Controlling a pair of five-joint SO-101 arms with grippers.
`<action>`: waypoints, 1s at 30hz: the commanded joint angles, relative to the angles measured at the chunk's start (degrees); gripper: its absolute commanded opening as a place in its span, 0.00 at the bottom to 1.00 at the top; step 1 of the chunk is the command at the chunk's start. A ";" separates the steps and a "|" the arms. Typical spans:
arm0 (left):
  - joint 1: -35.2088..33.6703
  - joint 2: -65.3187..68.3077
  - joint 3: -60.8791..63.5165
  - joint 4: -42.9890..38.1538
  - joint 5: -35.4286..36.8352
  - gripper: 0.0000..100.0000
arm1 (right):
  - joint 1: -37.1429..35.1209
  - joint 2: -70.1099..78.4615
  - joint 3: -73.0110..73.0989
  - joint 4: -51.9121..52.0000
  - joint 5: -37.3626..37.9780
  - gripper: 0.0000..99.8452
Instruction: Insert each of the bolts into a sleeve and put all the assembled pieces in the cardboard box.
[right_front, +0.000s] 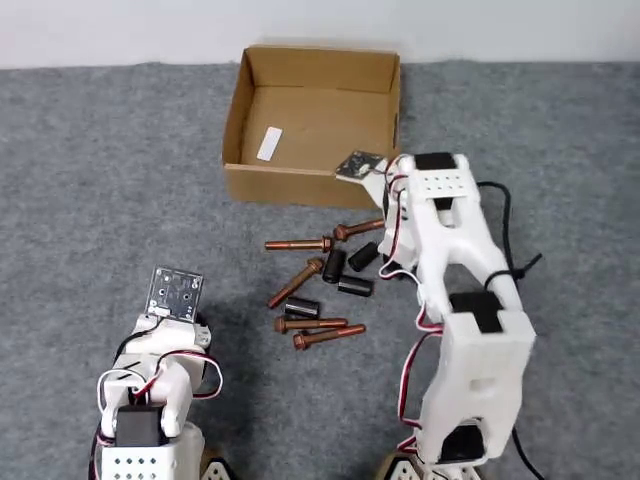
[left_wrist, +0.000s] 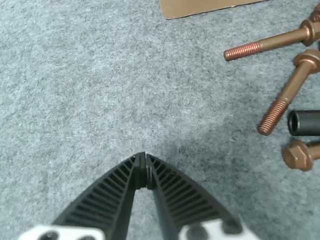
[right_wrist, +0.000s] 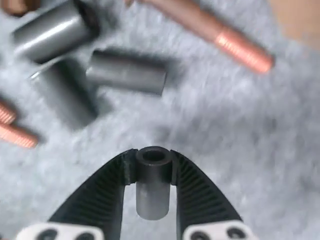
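While clamped across its barrel by the right gripper (right_wrist: 152, 157), lower centre, seemed a stiff, light, slippery sleeve (right_wrist: 151, 195).

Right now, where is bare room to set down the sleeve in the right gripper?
Free: grey carpet between the brown cardboard box, the copper-coloured bolts and the shut left gripper; also the box floor beside its white label. Crowded: bolts and black cylindrical sleeves by the right arm.
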 joint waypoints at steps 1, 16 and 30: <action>-0.09 0.00 -0.40 0.44 -0.18 0.01 | 1.36 -8.75 -2.64 5.14 -2.90 0.01; -0.09 0.00 -0.40 0.44 -0.18 0.01 | 6.20 -30.20 3.96 18.15 -40.62 0.01; 0.44 -0.09 -0.40 5.27 -0.18 0.01 | 10.42 -80.04 30.86 15.96 -46.07 0.01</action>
